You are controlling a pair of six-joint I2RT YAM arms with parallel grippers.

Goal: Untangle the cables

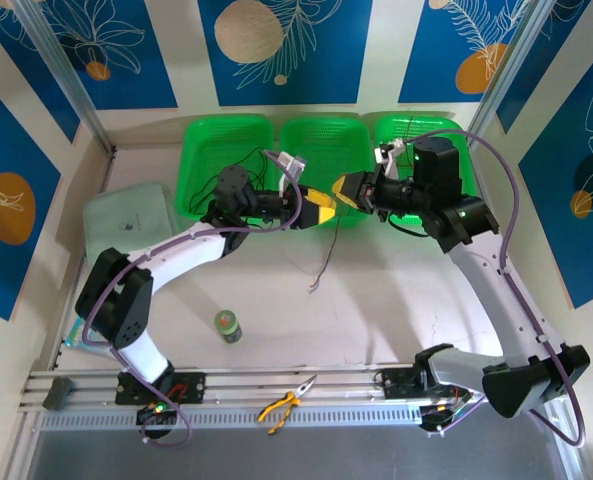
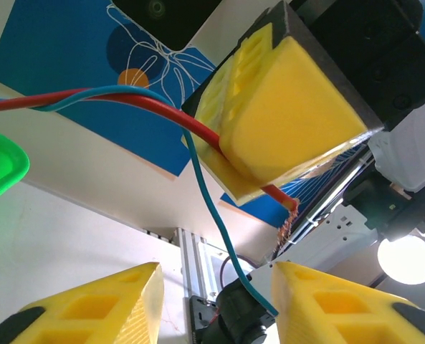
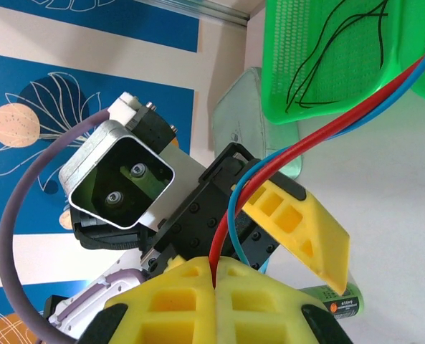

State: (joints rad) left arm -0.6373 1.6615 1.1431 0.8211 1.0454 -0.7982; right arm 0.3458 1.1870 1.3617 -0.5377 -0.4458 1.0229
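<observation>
Here, blue cable (image 2: 205,193) within open left gripper (image 2: 216,287), red cable (image 3: 216,247) pinched in right gripper (image 3: 216,264).

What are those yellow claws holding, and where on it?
The right gripper pinches the red cable close to its frayed copper end. The left gripper is open; the blue cable runs between its fingers.

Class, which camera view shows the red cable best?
The left wrist view: the red cable runs large across the frame, twisted with the blue cable, to its clamped end and copper tip. The right wrist view shows it entering the shut right pincer. In the top view the cables are too thin to tell apart.
</observation>
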